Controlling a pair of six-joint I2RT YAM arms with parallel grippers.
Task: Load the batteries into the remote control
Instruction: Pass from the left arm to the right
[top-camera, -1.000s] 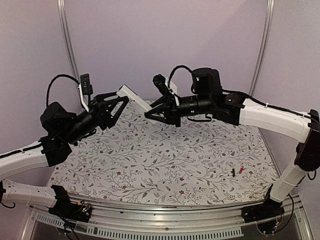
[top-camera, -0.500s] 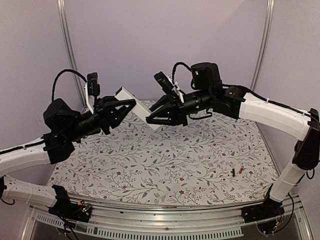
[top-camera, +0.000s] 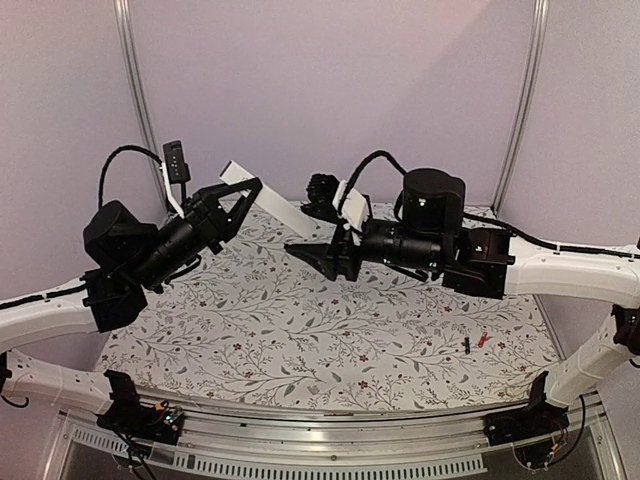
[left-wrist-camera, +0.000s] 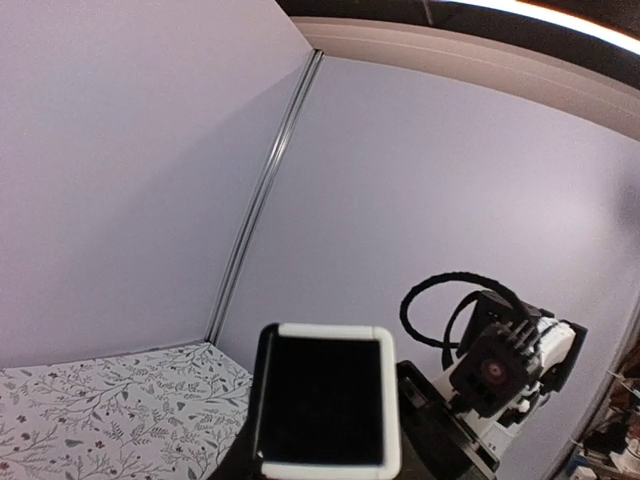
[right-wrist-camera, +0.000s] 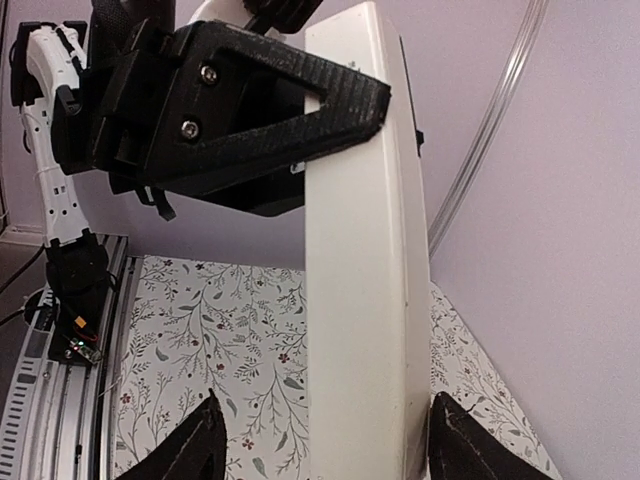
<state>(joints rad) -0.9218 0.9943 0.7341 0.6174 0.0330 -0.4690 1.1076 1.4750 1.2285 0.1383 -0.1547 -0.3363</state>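
The white remote control (top-camera: 281, 205) hangs in the air over the back of the table, with my left gripper (top-camera: 247, 190) shut on its upper part. In the left wrist view its black-patched end (left-wrist-camera: 324, 402) faces the camera. In the right wrist view the remote control (right-wrist-camera: 365, 290) stands upright between my right gripper's (right-wrist-camera: 325, 455) spread fingertips (right-wrist-camera: 190, 450), and the left gripper's black finger (right-wrist-camera: 260, 110) clamps it near the top. The right gripper (top-camera: 306, 256) is open around the remote's lower end. Two batteries, one black (top-camera: 466, 345) and one red (top-camera: 482, 340), lie on the table at the right.
A floral cloth (top-camera: 300, 320) covers the table. Lilac walls close the back and sides, with metal poles at the back left (top-camera: 135, 90) and back right (top-camera: 525, 90). The right arm's wrist camera (left-wrist-camera: 495, 365) sits close beside the remote.
The left gripper closed on the remote. The right gripper then opened and let go of it, leaving the remote in the left gripper alone.
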